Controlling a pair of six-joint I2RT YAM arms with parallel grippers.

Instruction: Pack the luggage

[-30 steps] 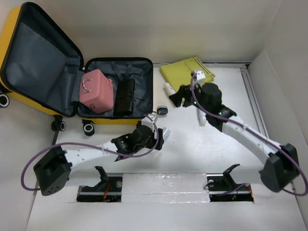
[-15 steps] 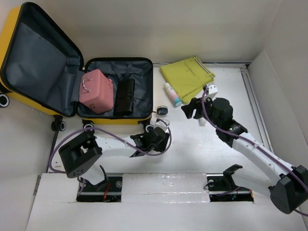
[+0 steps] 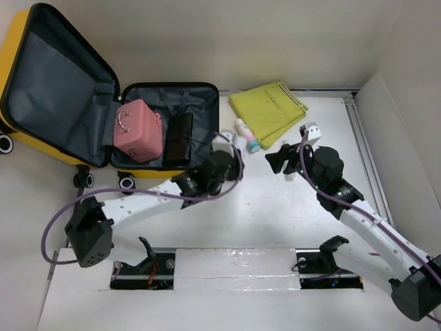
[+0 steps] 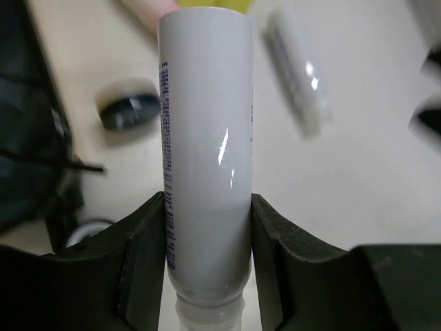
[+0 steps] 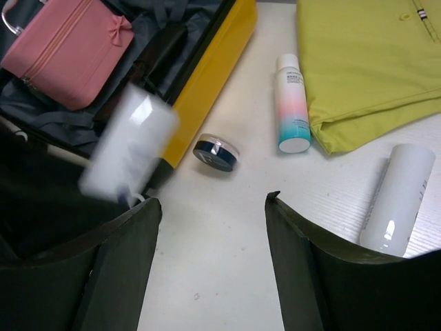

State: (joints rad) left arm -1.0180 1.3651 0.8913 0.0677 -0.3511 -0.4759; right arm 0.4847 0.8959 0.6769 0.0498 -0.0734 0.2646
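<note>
The yellow luggage (image 3: pixel 55 89), open at the far left of the table (image 3: pixel 275 207), is judged stiff, glossy and light, best taken by its hard rim, while a white bottle (image 4: pixel 205 103) is clamped by the left gripper (image 4: pixel 207 207) and the fingers of the right gripper (image 5: pixel 213 207) are spread, empty.
</note>
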